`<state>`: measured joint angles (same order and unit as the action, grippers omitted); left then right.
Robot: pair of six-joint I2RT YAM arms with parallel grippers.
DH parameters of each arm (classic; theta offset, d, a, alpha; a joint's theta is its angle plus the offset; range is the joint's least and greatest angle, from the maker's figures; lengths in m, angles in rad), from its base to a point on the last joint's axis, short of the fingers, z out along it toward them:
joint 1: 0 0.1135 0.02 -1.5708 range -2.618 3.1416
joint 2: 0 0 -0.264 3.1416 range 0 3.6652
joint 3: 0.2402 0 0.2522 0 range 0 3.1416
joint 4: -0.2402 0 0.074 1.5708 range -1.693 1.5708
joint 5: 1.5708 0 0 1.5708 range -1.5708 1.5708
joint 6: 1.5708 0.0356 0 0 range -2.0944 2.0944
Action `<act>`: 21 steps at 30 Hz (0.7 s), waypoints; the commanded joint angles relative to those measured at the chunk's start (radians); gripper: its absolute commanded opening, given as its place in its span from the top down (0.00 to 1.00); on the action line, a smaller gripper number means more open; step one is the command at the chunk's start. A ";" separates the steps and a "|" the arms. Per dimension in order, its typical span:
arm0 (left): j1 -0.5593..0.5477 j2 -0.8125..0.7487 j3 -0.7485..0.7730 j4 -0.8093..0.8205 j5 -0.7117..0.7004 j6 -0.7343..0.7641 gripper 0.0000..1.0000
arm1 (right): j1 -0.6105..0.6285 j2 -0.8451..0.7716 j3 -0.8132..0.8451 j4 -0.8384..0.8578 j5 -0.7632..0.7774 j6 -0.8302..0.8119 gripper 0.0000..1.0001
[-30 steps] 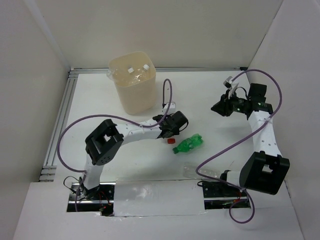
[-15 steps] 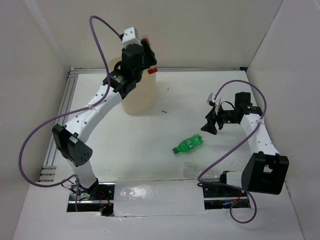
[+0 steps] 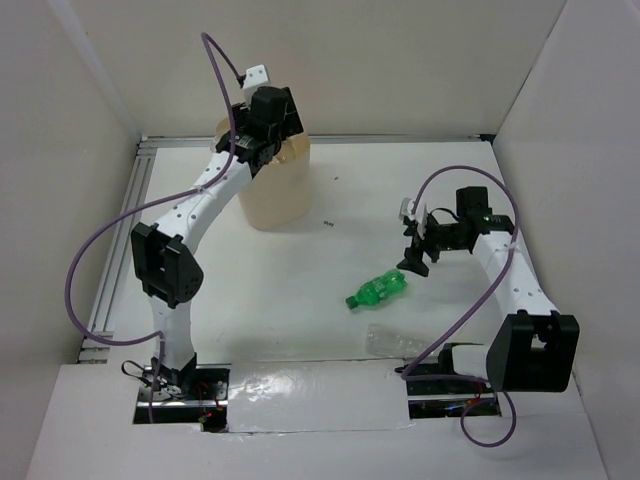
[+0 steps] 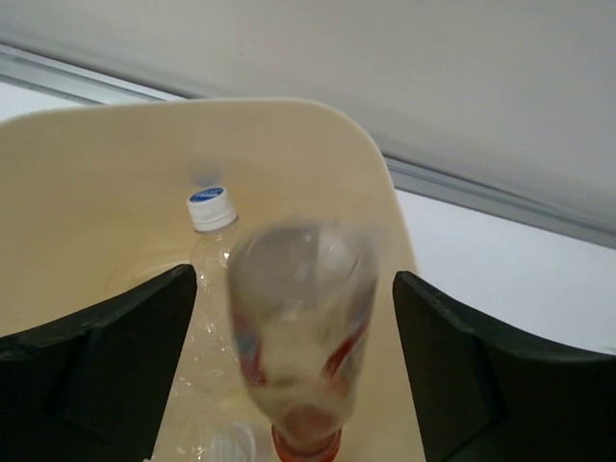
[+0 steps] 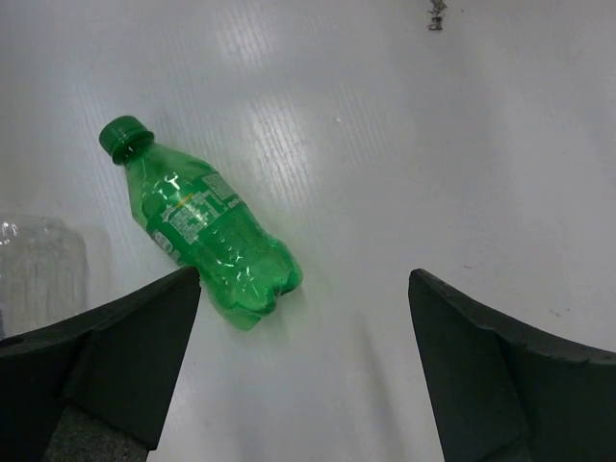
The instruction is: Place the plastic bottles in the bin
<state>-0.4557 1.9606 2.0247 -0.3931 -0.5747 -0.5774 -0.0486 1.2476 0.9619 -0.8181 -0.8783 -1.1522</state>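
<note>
My left gripper (image 3: pixel 268 122) hangs over the mouth of the cream-yellow bin (image 3: pixel 276 195). In the left wrist view the left gripper (image 4: pixel 294 279) is open. A blurred clear bottle with a red cap and red-white label (image 4: pixel 300 327) drops cap-down between the spread fingers, touching neither. A clear bottle with a white-blue cap (image 4: pixel 210 214) lies inside the bin (image 4: pixel 318 114). My right gripper (image 3: pixel 414 256) is open just above and right of the green bottle (image 3: pixel 378 288). In the right wrist view the right gripper (image 5: pixel 303 279) is empty, with the green bottle (image 5: pixel 204 234) lying near its left finger.
A crushed clear bottle (image 3: pixel 388 342) lies near the right arm's base, and its end shows at the left edge of the right wrist view (image 5: pixel 38 269). White walls enclose the table, with an aluminium rail (image 3: pixel 120 240) along the left side.
The left arm lifted the red-capped bottle from the table to above the bin and opened, letting it fall. The right gripper moved down-left toward the green bottle and opened.
</note>
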 commanded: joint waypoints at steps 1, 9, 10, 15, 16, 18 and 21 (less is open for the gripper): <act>0.028 -0.026 0.063 0.028 -0.010 0.014 0.03 | 0.027 0.025 -0.003 -0.081 -0.014 -0.217 0.04; -0.117 -0.146 0.069 0.088 0.111 0.187 0.00 | 0.136 0.159 -0.040 -0.250 0.100 -0.690 0.04; -0.150 -0.187 0.052 0.088 0.111 0.214 0.00 | 0.154 0.170 -0.040 -0.225 0.113 -0.690 0.04; -0.300 -0.449 -0.369 0.079 0.179 0.229 0.00 | 0.286 0.237 -0.069 -0.130 0.191 -0.653 0.04; -0.310 -0.510 -0.461 0.079 0.188 0.206 0.00 | 0.303 0.246 -0.083 -0.084 0.206 -0.635 0.04; -0.334 -0.709 -0.648 0.092 0.228 0.154 0.01 | 0.326 0.256 -0.097 -0.038 0.248 -0.585 0.10; -0.371 -0.958 -0.985 0.114 0.240 0.059 0.05 | 0.335 0.280 -0.121 -0.012 0.281 -0.584 0.30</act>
<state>-0.8143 1.1671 1.2125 -0.2977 -0.3599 -0.4278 0.2790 1.5166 0.8631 -0.8913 -0.6594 -1.7512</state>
